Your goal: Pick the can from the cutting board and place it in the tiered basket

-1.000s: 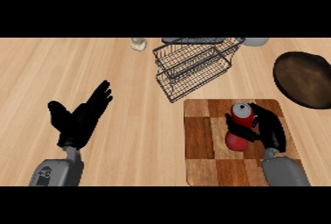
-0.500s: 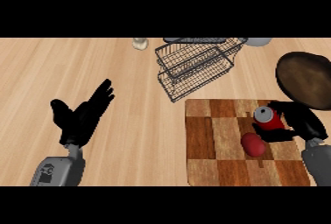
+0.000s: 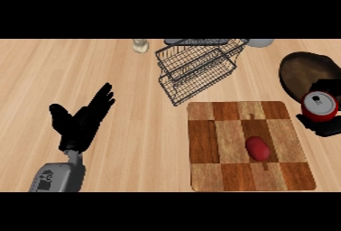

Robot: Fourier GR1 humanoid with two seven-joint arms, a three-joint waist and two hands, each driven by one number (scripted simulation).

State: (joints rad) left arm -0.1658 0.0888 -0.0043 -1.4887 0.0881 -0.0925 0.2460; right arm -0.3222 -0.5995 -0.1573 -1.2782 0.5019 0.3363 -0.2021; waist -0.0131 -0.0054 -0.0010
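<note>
A red can (image 3: 319, 107) with a silver top is held at the view's right edge, just right of the checkered cutting board (image 3: 220, 149). My right hand (image 3: 325, 126) is curled round the can, partly cut off by the edge. The black wire tiered basket (image 3: 198, 68) stands at the back, left of the can. My left hand (image 3: 83, 121) rests open at the left, fingers up, over bare counter.
A red oval object (image 3: 258, 148) lies on the cutting board. A dark brown round plate (image 3: 303, 72) sits at the back right, behind the can. A small pale shaker (image 3: 139, 45) and a grey object (image 3: 261, 43) stand along the top edge.
My right hand has carried the can rightwards off the cutting board to the view's right edge. The red oval object stays on the board. The left hand has hardly moved.
</note>
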